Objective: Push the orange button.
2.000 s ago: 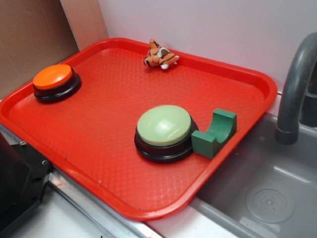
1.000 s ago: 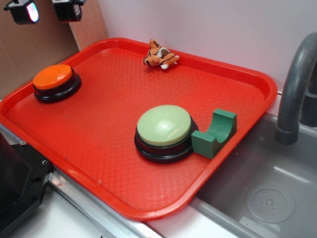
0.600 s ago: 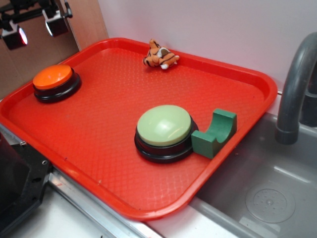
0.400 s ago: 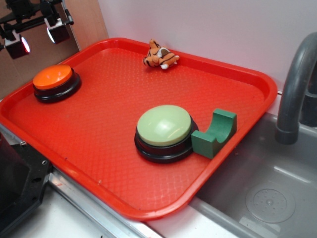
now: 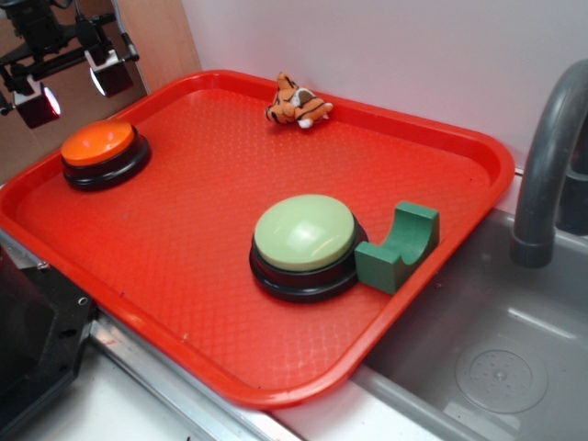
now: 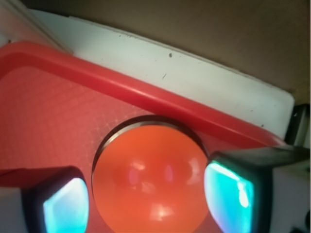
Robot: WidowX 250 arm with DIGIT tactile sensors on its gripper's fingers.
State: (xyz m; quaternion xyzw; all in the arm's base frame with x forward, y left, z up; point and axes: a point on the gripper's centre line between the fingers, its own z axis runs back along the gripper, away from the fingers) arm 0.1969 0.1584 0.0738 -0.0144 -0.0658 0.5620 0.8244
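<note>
Here the gripper (image 5: 73, 90) hangs with its jaws spread wide and nothing between them, just above the orange button (image 5: 96, 142), which sits below it near the tray's (image 5: 184, 294) corner rim. From the wrist, the button (image 6: 148, 187) shows between both fingertips (image 6: 228, 196).

No text, label, brand, number or sign can be read anywhere in either view.

A glossy orange button (image 6: 148, 187) on a black base sits on a red tray (image 6: 43, 121). Two fingertips (image 6: 228, 196) with glowing teal pads flank it, spread apart.
</note>
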